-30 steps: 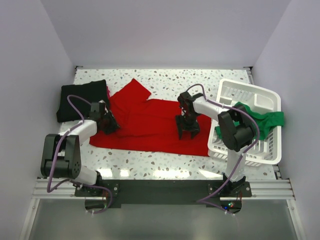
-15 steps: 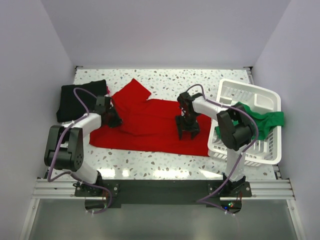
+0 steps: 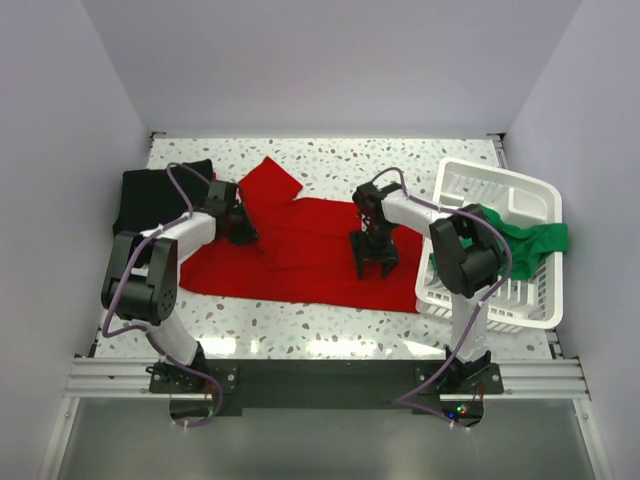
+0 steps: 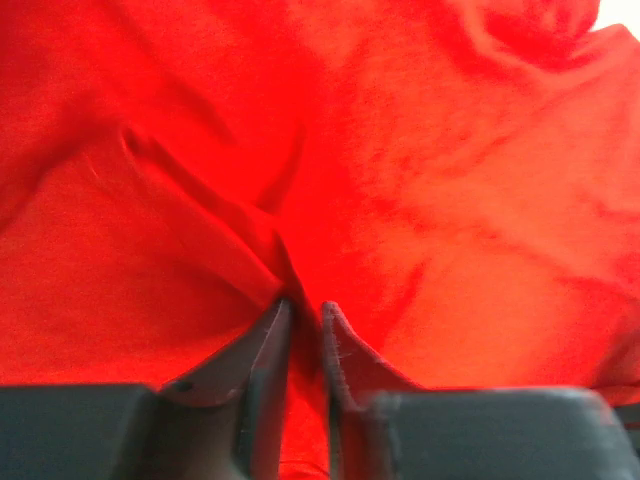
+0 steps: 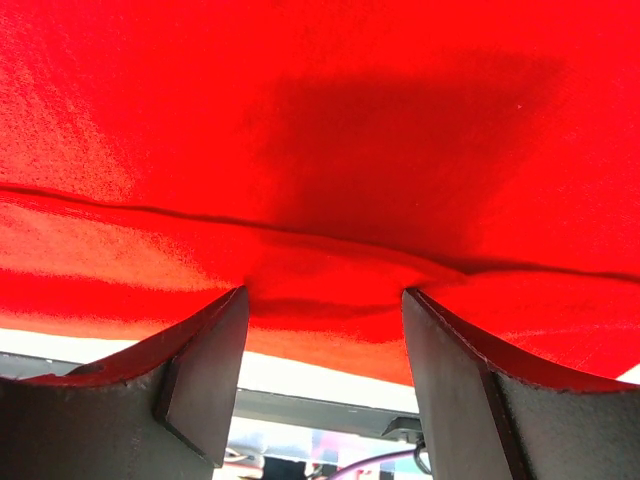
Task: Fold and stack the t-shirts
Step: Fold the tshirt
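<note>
The red t-shirt (image 3: pixel 300 250) lies spread across the middle of the table. My left gripper (image 3: pixel 244 230) is shut on a fold of the red cloth (image 4: pixel 305 340) near its left sleeve. My right gripper (image 3: pixel 374 268) is open, its fingers (image 5: pixel 200 370) pressed down on the red shirt (image 5: pixel 320 130) towards its right side. The black t-shirt (image 3: pixel 160 198) lies folded at the far left. The green t-shirt (image 3: pixel 520 240) hangs over the basket's rim.
A white slatted basket (image 3: pixel 500 190) stands at the right edge of the table. White walls enclose the table on three sides. Speckled tabletop (image 3: pixel 330 320) shows in front of the red shirt.
My left gripper has moved right and towards the back, dragging the shirt's left part with it. The right gripper has stayed in place.
</note>
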`<state>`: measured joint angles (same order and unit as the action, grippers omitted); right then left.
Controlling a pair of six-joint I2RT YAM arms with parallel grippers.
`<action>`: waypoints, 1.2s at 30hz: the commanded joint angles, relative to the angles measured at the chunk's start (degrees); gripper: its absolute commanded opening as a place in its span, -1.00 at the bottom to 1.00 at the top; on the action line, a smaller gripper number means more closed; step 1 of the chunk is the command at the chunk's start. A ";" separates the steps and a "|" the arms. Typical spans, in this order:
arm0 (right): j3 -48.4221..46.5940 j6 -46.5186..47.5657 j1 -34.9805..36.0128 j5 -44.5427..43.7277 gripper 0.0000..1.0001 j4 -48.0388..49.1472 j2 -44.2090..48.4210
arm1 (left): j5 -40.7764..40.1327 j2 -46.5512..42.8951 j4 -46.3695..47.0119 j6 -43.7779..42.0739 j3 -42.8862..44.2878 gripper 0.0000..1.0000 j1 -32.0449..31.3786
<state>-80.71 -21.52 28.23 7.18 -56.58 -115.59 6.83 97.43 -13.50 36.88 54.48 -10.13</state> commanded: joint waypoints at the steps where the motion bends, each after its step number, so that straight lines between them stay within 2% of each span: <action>1: -1.91 0.86 0.16 0.03 0.33 0.15 -1.22 | 1.43 0.48 0.49 0.56 3.79 -0.48 -0.94; 5: -2.61 0.86 0.25 -0.24 0.33 -0.37 -1.30 | 4.15 0.57 0.40 0.64 6.51 -0.13 -1.56; 9: -3.75 0.95 0.16 -0.76 0.33 -1.52 -0.96 | 6.00 -1.27 0.31 0.82 8.36 0.13 -1.74; 15: -8.66 1.22 0.16 -2.08 0.34 -5.38 1.24 | -0.76 -6.90 -2.32 -2.51 7.23 0.48 -1.56; 23: -12.99 1.39 0.16 -2.61 0.36 -3.20 -0.42 | -2.78 -5.67 -0.22 -3.39 0.81 0.75 -1.21; 29: -8.87 1.48 0.16 -3.13 0.35 -0.56 -3.06 | -5.33 -4.09 -0.04 -5.24 -2.79 0.82 -0.94; 36: -0.17 0.86 0.25 -2.88 0.36 2.17 -1.31 | -8.05 -7.86 -0.92 -3.14 -9.38 0.83 -0.94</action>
<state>-84.51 -20.80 28.23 5.06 -56.71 -117.97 1.93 91.42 -13.30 33.45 48.38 -11.49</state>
